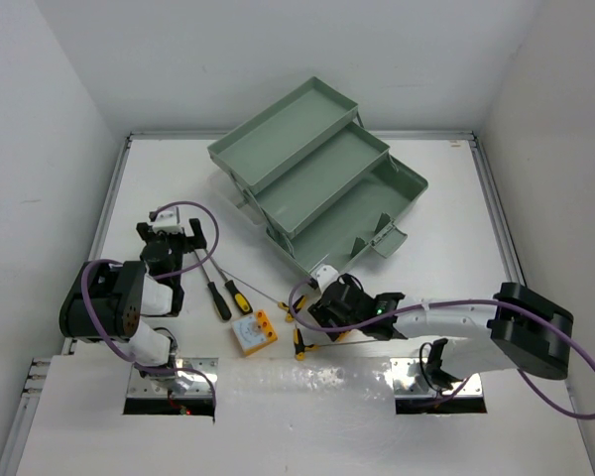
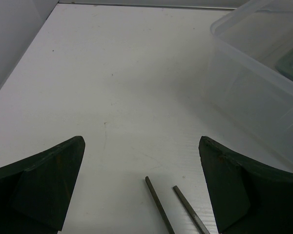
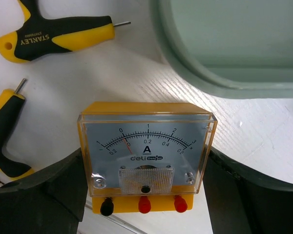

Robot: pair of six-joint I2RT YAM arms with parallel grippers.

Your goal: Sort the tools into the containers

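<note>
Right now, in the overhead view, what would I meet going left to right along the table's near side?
In order: left hand → black screwdriver → orange meter → yellow-black T-handle key → right hand.

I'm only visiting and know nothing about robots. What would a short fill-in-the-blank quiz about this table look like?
1. The orange meter between the right gripper's fingers shows the letter ___ on its dial.
2. Between the left gripper's open fingers lie ___ thin metal shafts.
3. The T-handle key bears the brand name ___.
Missing words: A; two; STANLEY.
</note>
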